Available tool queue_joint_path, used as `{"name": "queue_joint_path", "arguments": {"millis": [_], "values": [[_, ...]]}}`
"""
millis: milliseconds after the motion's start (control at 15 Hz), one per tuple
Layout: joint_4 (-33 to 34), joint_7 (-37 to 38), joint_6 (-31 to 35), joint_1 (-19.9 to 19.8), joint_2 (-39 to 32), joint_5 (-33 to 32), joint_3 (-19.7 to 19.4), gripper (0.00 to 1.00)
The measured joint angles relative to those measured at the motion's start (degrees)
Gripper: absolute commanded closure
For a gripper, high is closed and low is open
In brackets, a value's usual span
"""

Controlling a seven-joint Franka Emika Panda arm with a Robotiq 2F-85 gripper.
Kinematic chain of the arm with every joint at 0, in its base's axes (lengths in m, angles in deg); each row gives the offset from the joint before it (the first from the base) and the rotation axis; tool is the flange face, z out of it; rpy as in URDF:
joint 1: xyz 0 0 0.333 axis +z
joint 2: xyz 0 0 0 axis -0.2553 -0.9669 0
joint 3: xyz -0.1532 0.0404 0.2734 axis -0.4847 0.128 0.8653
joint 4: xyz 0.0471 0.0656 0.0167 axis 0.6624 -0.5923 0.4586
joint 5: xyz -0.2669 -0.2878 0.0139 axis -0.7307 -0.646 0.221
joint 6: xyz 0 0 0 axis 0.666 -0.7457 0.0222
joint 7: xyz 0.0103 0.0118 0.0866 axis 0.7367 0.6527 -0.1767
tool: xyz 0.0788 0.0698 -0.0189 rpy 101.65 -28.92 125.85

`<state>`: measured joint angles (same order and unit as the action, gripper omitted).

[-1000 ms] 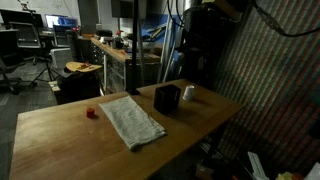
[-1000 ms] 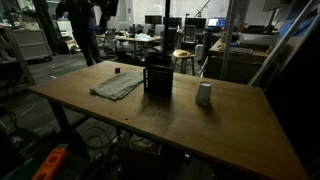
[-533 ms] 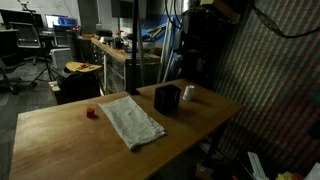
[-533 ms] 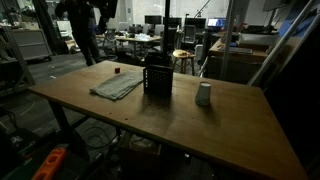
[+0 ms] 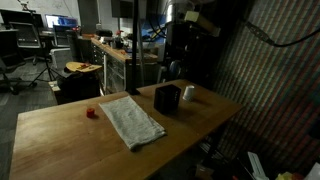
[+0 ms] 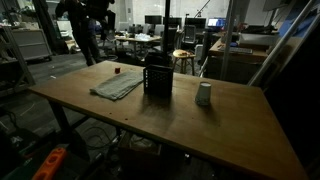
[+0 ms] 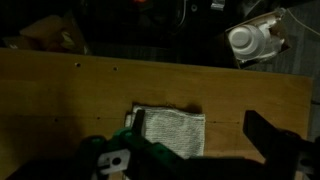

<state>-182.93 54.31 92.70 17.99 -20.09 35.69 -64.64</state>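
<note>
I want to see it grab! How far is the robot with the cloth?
Done: nothing, the cloth lies flat on the table, beside the black box. In hand: nothing, the arm hangs high with open jaws. Left: everything, the cloth is not yet touched.

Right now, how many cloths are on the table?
1. The grey cloth lies flat on the wooden table, between the small red object and the black box; nothing seems hidden.

Dim, murky, softly blurred views
</note>
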Motion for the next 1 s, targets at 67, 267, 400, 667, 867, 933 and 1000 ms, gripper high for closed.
{"name": "queue_joint_path", "arguments": {"millis": [67,267,400,667,867,933,1000], "values": [[-0.11,-0.69,1.71,0.33,-0.81,0.00,0.36,0.00],[0.04,-2.78,7.22,1.22,-3.72,0.00,1.20,0.00],[0.77,-4.01,10.35,1.68,-6.07,0.00,1.78,0.00],[4.47,-5.33,13.36,2.42,-11.42,0.00,3.05,0.00],[7.92,-5.74,14.67,3.06,-15.26,0.00,4.25,0.00],[9.15,-5.88,15.12,3.29,-16.47,0.00,4.70,0.00],[10.30,-6.15,15.45,3.59,-17.57,0.00,5.12,0.00]]}}
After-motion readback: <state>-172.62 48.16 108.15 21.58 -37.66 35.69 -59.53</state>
